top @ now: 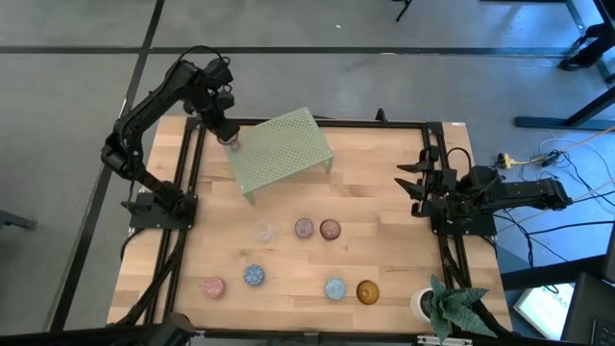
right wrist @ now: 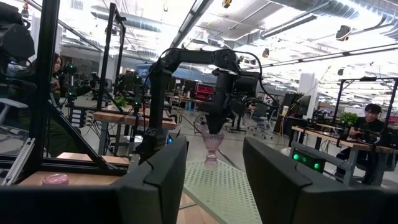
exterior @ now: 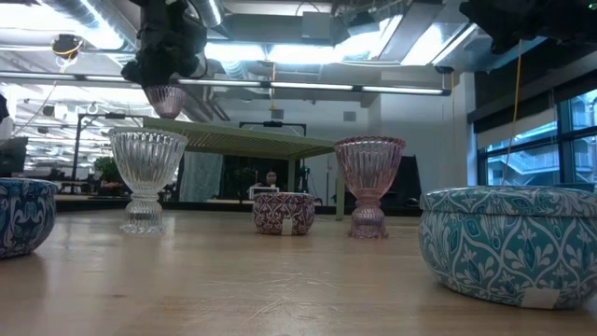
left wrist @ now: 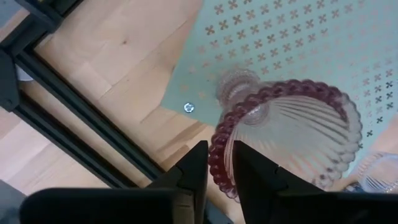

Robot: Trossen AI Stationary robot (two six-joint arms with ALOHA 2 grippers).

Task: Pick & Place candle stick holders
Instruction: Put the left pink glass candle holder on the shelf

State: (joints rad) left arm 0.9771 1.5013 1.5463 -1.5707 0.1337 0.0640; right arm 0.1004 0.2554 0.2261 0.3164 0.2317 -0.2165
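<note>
The left pincer (left wrist: 214,177) is gripping the rim of a pink stemmed candle stick holder (left wrist: 292,134), holding it just above a corner of the pale green perforated rack (top: 283,152). The right pincer (top: 408,183) is waiting open at the worktop's (top: 384,259) right edge. No writing is legible on anything.

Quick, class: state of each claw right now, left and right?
Left claw: shut on the rim of a pink stemmed holder, above the green rack.
Right claw: open, empty.
</note>
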